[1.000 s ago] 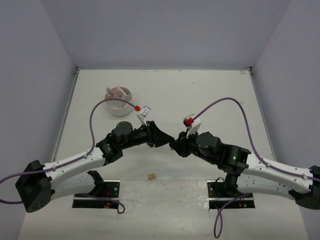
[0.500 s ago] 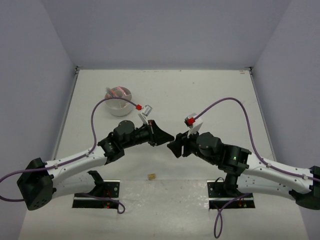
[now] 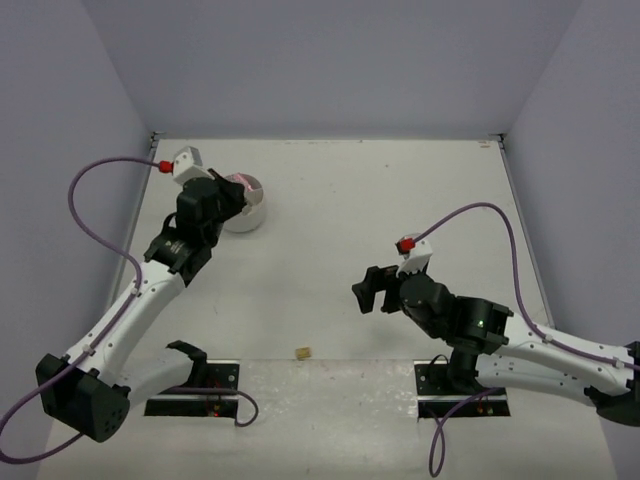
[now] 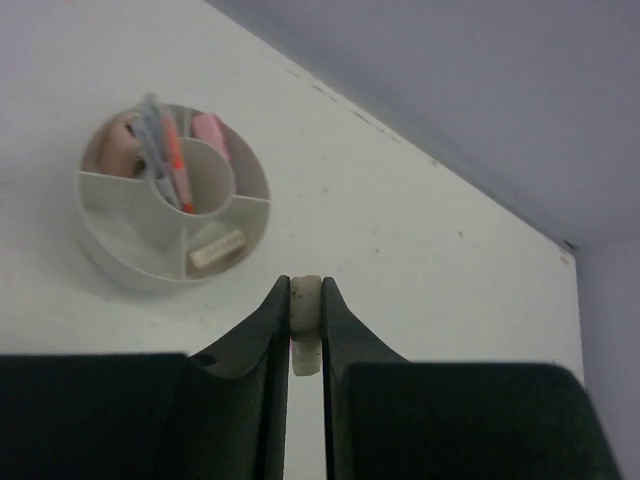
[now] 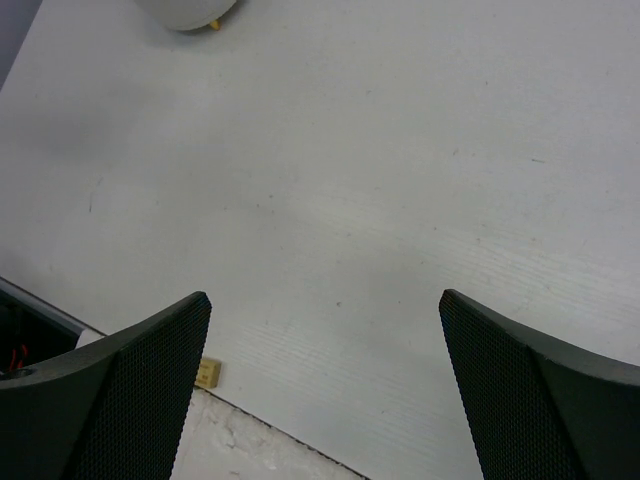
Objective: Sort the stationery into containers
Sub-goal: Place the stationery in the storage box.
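A matte white table [image 3: 400, 200] boxed in by pale lavender walls fills every view. At its far left stands the tub [image 3: 248, 208], round, low, smooth white plastic, with a central cup and thin spokes cutting the outer ring into compartments. Thin pens [image 4: 172, 165] lean in the cup, a pink piece lies in a far compartment, and a flat beige eraser [image 4: 215, 248] lies in a near one.

The left gripper [image 4: 305, 290] is high in the air, still short of the tub, and its 2 dark, tapered fingers are pressed onto a small white eraser [image 4: 305, 330], a blocky, dull, rubbery piece held at the very tips. The right gripper [image 5: 325, 310] hangs over bare table with its mesh-textured fingers spread wide and nothing between them. 1 small tan eraser [image 3: 301, 352] sits loose at the near edge of the table, between the 2 arm bases.

Likely troubles:
- In the wrist view the tub lies ahead of the fingertips, not under them. Letting go here would probably drop the eraser on the table.
- The hold is shallow, so a quick swing could let the eraser twist or slip out.
- Rubber bounces. A drop from too high might hop over a spoke into the wrong compartment.
- The tub looks light, and a finger catching its rim could shove or tip it.
- The tan eraser sits at the edge, where a clumsy approach might nudge it off.
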Motion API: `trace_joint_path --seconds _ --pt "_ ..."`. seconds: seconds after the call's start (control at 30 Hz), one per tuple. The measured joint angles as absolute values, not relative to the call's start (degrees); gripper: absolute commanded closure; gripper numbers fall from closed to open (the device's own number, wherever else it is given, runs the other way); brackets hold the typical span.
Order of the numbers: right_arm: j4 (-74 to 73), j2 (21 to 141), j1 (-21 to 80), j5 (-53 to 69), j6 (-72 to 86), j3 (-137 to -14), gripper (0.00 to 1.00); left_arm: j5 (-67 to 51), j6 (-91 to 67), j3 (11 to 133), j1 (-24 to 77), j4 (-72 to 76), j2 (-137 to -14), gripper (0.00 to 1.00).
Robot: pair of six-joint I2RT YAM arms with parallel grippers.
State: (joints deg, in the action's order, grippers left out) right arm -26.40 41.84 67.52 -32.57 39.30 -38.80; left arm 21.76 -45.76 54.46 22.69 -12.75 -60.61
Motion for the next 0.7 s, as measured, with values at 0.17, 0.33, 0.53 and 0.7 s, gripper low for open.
trace_joint_path --seconds 0.17,0.33,0.53,0.7 --pt "-26.64 38.18 67.51 -32.21 40.31 -36.78 0.01 30.72 -49.9 54.43 15.33 -12.95 -63.7 1.0" --pt "-26.6 33.48 67.51 -31.86 40.76 -34.07 0.01 33.35 -53.38 54.93 10.64 -12.9 -71.45 1.0" --pt "-26.9 28.96 67.51 -31.74 40.75 -31.7 0.01 33.17 -56.34 54.68 8.95 -12.48 -77.07 1.0" --pt "-27.05 28.33 67.49 -30.96 40.71 -31.42 0.01 30.89 -57.89 52.54 8.1 -7.67 -78.17 1.0"
